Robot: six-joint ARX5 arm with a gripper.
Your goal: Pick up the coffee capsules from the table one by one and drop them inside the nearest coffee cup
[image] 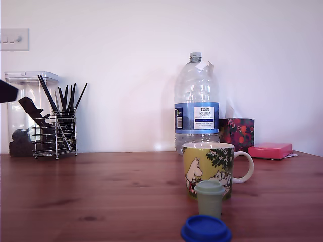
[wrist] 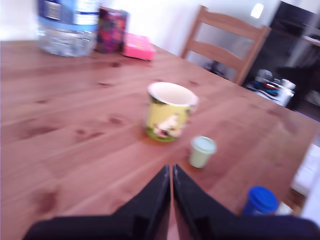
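Hand (wrist: pixel 171 172) clenched, black fingertips pressed together with only a sliver between them, gripping nothing, hovering above bare wood on the reddish-brown surface (image: pixel 101 191). Out in front of it both capsules stand upright on the wood, wide rims up. Nearest the exterior camera sits the blue capsule (image: pixel 206 229), right at the front edge of that view. Just behind it, a touch to the exterior view's right, comes the pale green capsule (image: pixel 210 197). It is close in front of the coffee cup (image: pixel 207 161), and the wrist view shows a gap between the two. That cup stands upright, cartoon figures facing the exterior camera, white handle pointing to the exterior view's right. Farther back stands a big clear water bottle (image: pixel 196 108). To its right in the exterior view are a dark floral box (image: pixel 237 132) and a flat pink box (image: pixel 270 150). Far left in that view, a wire rack (image: pixel 55 133) of dark utensils stands by the wall.
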